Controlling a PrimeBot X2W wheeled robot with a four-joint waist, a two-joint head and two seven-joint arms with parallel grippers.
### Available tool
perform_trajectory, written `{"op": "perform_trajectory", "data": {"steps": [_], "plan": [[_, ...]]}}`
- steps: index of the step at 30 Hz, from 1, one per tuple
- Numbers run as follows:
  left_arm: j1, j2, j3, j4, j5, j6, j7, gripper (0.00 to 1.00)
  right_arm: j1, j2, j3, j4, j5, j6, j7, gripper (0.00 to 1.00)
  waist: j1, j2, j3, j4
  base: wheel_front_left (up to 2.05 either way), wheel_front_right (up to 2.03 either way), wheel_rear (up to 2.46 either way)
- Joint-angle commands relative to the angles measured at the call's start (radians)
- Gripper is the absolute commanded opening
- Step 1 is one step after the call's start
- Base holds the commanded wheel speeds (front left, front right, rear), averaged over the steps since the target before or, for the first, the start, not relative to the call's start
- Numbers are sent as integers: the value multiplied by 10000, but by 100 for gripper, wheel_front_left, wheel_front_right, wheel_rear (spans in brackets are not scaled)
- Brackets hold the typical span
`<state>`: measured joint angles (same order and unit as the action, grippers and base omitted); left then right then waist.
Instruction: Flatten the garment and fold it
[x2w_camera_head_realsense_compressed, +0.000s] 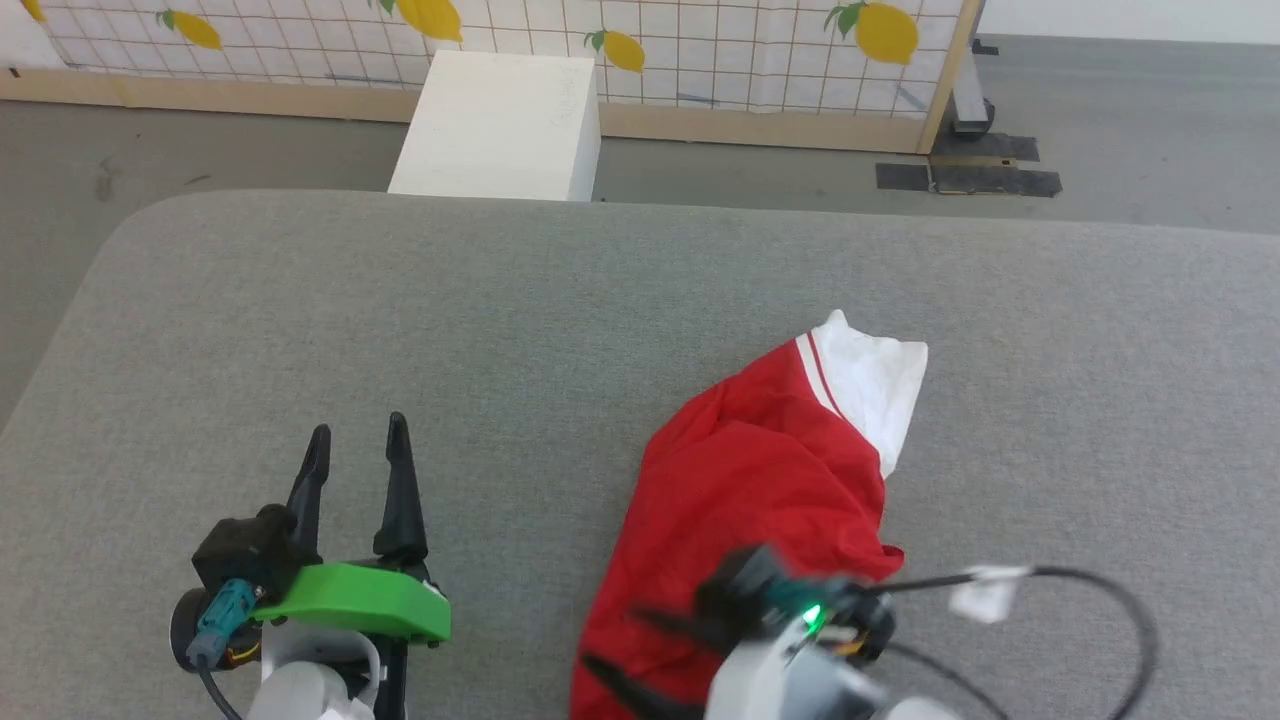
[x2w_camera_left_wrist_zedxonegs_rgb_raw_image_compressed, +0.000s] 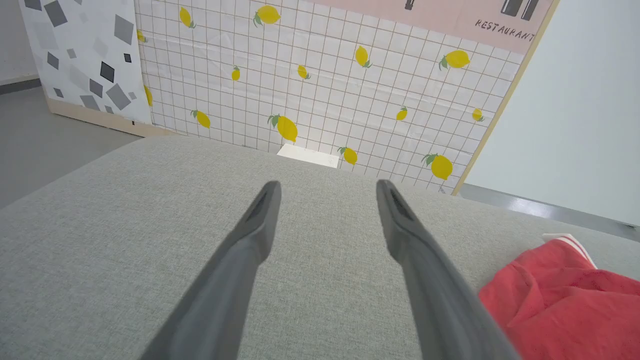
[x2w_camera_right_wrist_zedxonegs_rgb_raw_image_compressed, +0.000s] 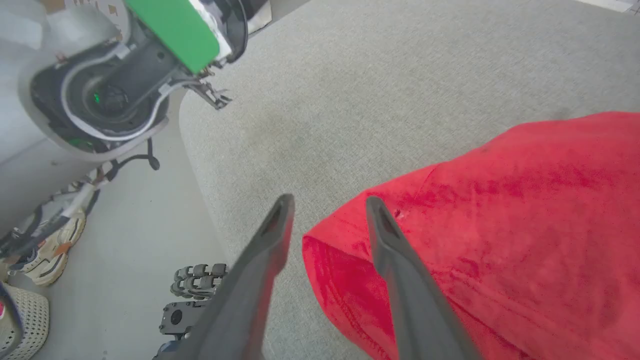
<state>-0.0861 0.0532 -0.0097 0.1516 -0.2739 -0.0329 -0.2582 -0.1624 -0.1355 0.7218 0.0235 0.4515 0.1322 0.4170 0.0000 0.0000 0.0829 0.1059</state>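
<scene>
At the bottom of the head view, toward 6 o'clock, we see the right gripper (x2w_camera_head_realsense_compressed: 612, 638), blurred, its two dark fingers lying across the near end of the garment (x2w_camera_head_realsense_compressed: 760, 470). From its wrist camera the right gripper (x2w_camera_right_wrist_zedxonegs_rgb_raw_image_compressed: 328, 201) has its fingers parted by a moderate gap and holds nothing. One finger lies over the red hem corner and the other over bare grey fabric. We cannot tell whether either finger touches the cloth.

Toward 8 o'clock in the head view, the left gripper (x2w_camera_head_realsense_compressed: 358, 425) stands with its fingers spread wide and empty, pointing to 12 o'clock, well apart from the shirt. Its wrist camera shows the left gripper (x2w_camera_left_wrist_zedxonegs_rgb_raw_image_compressed: 327, 184) above the plain cushion (x2w_camera_left_wrist_zedxonegs_rgb_raw_image_compressed: 125, 240).

The garment lies bunched on the grey cushion (x2w_camera_head_realsense_compressed: 600, 300). Its long axis runs from 7 o'clock up to 1 o'clock, and the white panel with its striped trim points to 1 o'clock.

Beyond the cushion, at 12 o'clock, stands a white block (x2w_camera_head_realsense_compressed: 500, 120) before a lemon-print panel (x2w_camera_head_realsense_compressed: 700, 50).
</scene>
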Motion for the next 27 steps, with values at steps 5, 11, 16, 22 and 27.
{"op": "perform_trajectory", "data": {"steps": [5, 11, 16, 22, 27], "plan": [[94, -29, -54, 9, -22, -4, -36, 100, 183, 48, -2082, -1254, 70, -15, -1449, 100, 0, 0, -24, -404, 0, 0, 0], [-34, -29, -297, 20, -61, -53, -36, 100, 682, 471, -5237, -1870, -1569, -15, -2914, 100, 0, 0, 1, -904, 0, 0, 0], [-588, -29, -1027, 366, -23, -126, -36, 100, 1125, 773, -6525, -1552, -2554, -15, -3292, 100, 0, 0, 161, -1286, 0, 0, 0], [-2324, -30, -2402, 1725, 5, -110, 947, 100, 1299, 845, -6505, -1149, -2440, -15, -3406, 100, 0, 0, 468, -1804, 0, 0, 0], [-3814, -29, -3361, 3349, 157, -29, 2951, 100, 1118, 849, -6185, -993, -2167, -15, -3516, 100, 0, 0, 732, -2323, 0, 0, 0]]}}
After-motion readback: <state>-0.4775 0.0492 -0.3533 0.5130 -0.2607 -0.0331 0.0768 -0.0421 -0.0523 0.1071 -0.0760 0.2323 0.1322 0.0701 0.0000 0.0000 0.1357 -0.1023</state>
